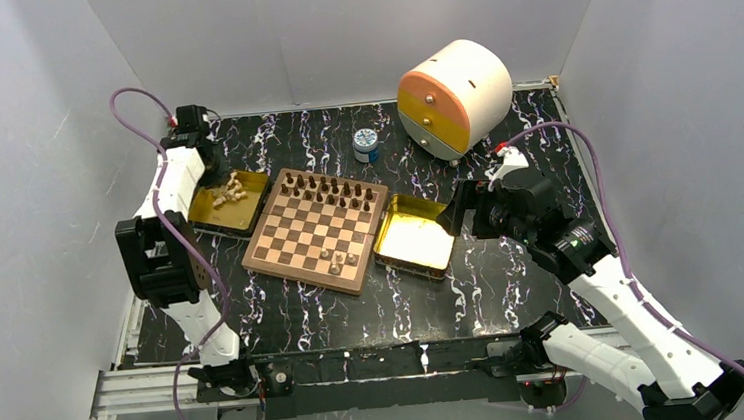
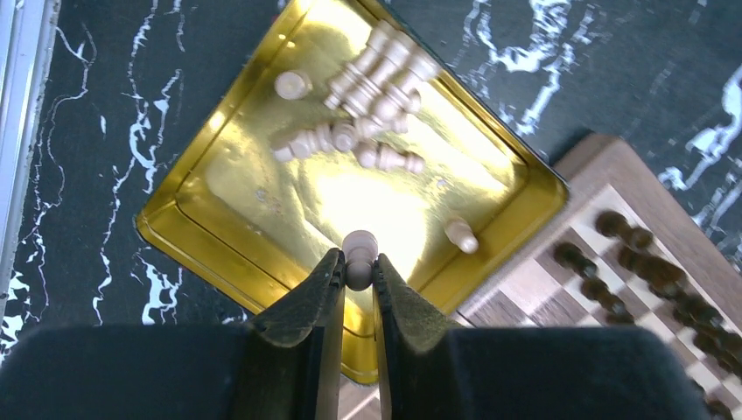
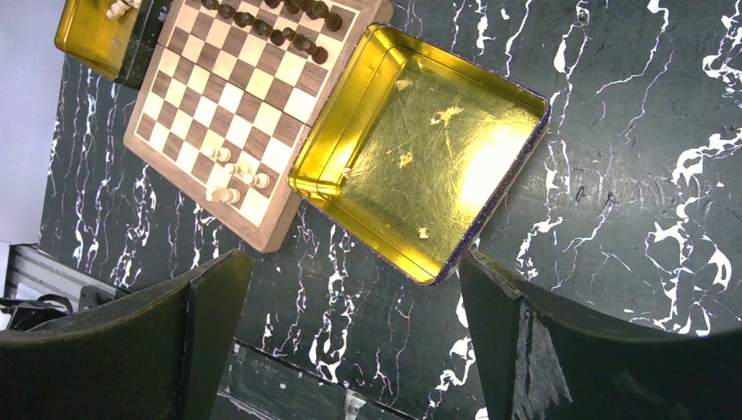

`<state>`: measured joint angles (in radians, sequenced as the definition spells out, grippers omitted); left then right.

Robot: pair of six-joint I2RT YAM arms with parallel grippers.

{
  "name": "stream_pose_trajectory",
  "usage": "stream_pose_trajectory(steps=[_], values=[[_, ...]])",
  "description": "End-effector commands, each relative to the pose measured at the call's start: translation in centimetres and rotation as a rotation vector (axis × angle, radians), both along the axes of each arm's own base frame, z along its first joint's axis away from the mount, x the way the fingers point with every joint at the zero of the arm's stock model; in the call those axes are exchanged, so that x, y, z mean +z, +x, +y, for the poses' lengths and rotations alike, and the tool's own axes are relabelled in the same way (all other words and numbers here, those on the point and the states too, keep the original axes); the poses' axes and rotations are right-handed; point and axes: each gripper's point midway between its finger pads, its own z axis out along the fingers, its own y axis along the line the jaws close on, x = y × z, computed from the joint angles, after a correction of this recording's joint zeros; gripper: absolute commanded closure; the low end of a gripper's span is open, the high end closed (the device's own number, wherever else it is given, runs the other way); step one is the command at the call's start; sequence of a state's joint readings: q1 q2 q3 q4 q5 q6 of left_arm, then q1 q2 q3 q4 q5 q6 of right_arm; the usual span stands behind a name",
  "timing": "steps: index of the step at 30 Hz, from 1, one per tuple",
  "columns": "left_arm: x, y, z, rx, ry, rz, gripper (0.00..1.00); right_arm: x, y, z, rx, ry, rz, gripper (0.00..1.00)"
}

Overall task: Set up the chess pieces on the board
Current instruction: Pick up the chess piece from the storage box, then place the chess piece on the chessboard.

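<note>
One pale piece (image 2: pixel 359 247) is pinched in the left claw (image 2: pixel 357 267) over the left tray (image 2: pixel 219 219), upper left of the top view, with loose pieces (image 2: pixel 367 96) lying in it. At centre is the board (image 1: pixel 290 238), with dark men (image 1: pixel 331 188) on its far rows and a few pale ones (image 1: pixel 338 262) near its front edge. The right claw (image 3: pixel 350 280) is spread wide above the right tray (image 3: pixel 420 149).

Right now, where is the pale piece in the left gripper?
Left wrist view: the pale piece is pinched in the left gripper over the gold tray left of the board, apart from the heaped pale pieces.
</note>
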<state>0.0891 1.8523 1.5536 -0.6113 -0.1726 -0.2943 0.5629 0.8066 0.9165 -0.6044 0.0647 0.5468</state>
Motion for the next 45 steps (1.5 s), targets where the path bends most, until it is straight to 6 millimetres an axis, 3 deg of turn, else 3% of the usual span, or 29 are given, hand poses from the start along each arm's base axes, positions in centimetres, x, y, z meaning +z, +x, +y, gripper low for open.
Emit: stream_pose_trajectory(steps=[1, 3, 12, 19, 26, 45], values=[[3.5, -1.3, -3.3, -0.092, -0.002, -0.034, 0.91, 1.8, 0.6, 0.1, -0.013, 0.029, -0.044, 0.01], [3.6, -1.9, -5.4, -0.152, 0.014, -0.022, 0.91, 1.9, 0.6, 0.2, -0.01, 0.031, -0.046, 0.01], [4.9, -5.4, -10.0, -0.296, 0.011, -0.014, 0.91, 1.8, 0.6, 0.1, -0.013, 0.027, -0.044, 0.01], [3.9, -9.7, -13.8, -0.384, -0.021, 0.016, 0.91, 1.7, 0.9, 0.5, -0.003, 0.03, -0.04, 0.01], [2.5, -12.1, -16.1, -0.428, -0.022, 0.041, 0.91, 1.5, 1.2, 0.9, 0.006, 0.034, -0.034, 0.01], [-2.7, -14.8, -20.1, -0.497, -0.037, 0.097, 0.91, 1.4, 1.2, 1.3, 0.019, 0.039, -0.025, 0.01]])
